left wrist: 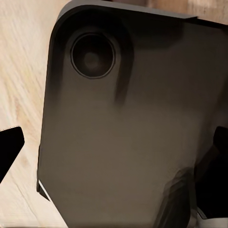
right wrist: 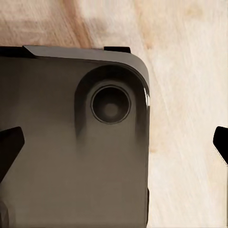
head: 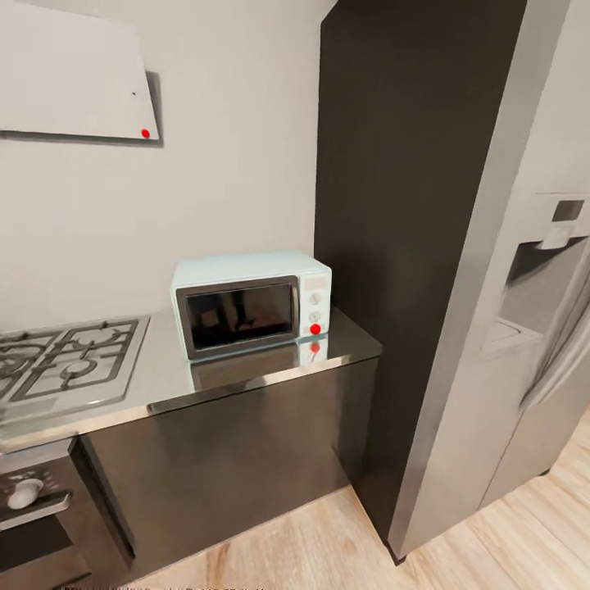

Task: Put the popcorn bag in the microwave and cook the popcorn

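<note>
The small boxy pale-blue microwave (head: 252, 301) with dark glass door shut sits on the shiny grey counter (head: 246, 373), gas hob (head: 65, 360) at its nine o'clock. Both wrist views show each hand's dark fingertips (left wrist: 9, 147) (right wrist: 9, 147) spread apart above the robot's dark base (left wrist: 128, 133) and wooden floor (right wrist: 190, 71).

No readable text, brand or number anywhere, microwave (head: 251, 303) at the table's (head: 164, 385) right end, white control panel (head: 315, 305) with marks too blurred to read, plain red dot (head: 315, 329), no lettering
</note>
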